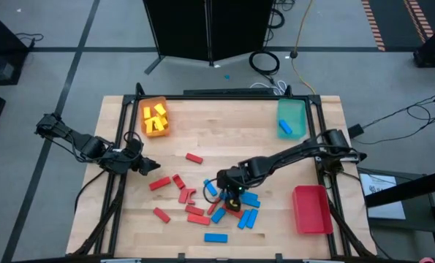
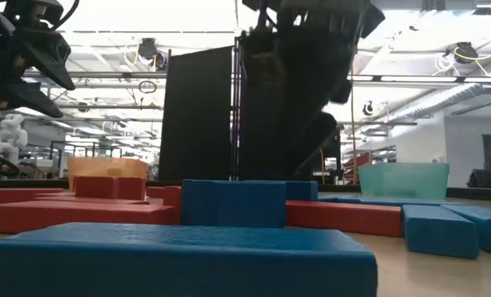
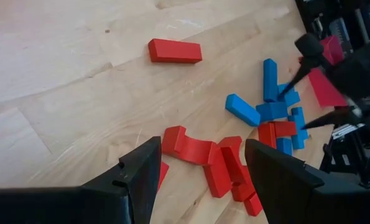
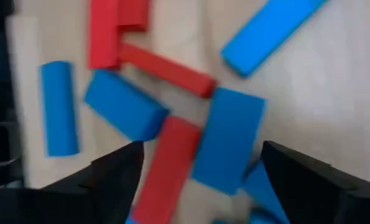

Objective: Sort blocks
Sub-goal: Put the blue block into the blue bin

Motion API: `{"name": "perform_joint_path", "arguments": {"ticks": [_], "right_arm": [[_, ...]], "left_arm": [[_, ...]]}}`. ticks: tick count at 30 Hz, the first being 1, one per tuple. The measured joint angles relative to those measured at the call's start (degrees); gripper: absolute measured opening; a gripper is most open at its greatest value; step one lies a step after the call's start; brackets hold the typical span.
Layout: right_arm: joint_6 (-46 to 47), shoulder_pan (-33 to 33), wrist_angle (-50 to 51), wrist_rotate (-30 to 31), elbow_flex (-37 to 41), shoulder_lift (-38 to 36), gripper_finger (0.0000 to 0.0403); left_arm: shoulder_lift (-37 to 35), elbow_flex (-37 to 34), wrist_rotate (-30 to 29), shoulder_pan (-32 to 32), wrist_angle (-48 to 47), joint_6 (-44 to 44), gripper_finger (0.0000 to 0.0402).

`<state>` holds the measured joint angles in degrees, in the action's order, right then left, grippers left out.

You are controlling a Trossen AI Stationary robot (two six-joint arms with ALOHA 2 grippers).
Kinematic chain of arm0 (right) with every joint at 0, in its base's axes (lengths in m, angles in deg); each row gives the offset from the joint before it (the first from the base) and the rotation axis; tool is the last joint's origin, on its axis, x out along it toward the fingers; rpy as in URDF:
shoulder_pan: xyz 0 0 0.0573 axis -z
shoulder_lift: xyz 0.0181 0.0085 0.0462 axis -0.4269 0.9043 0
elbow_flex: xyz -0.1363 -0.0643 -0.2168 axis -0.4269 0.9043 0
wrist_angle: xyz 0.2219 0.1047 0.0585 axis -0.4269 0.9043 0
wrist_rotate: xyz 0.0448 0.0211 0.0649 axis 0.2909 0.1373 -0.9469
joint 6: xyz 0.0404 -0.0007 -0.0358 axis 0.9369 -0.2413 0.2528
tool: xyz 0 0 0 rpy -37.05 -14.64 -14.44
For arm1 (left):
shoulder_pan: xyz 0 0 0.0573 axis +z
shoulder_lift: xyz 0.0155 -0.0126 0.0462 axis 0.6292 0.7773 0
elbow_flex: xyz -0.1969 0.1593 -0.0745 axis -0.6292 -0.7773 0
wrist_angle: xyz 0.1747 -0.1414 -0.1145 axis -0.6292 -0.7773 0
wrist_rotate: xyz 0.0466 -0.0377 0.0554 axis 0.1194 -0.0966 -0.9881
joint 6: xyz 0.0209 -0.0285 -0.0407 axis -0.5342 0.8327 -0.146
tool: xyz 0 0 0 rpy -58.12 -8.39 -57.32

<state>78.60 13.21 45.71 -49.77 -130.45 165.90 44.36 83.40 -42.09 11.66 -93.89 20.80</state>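
Your small flat red and blue blocks (image 1: 217,207) lay jumbled near the wooden tabletop's (image 1: 224,131) front edge; right gripper (image 1: 234,196) hovered there, jaws wide, empty; left gripper (image 1: 145,166) waited, jaws parted.

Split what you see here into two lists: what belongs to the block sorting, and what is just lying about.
Belongs to the job:
- red blocks and blue blocks on the table
- yellow blocks in the orange tray
- teal tray, holding one blue block
- red tray
- right claw, open over the pile
- left claw, open

Just lying about:
- coiled cable on the floor
- black panel
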Motion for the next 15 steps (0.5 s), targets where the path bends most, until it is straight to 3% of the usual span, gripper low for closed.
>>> {"name": "perform_joint_path", "arguments": {"ticks": [7, 15], "right_arm": [[1.62, 0.06, 0.05, 8.18, 0.0, 2.97, 0.0349], [3.15, -0.11, 0.87, 7.02, -0.28, 6.53, 0.0332]], "left_arm": [[0.0, -0.01, 0.0, 0.0, -0.26, -0.02, 0.0228], [-0.02, 0.01, -0.07, 0.0, -0.44, -0.07, 0.0228]]}}
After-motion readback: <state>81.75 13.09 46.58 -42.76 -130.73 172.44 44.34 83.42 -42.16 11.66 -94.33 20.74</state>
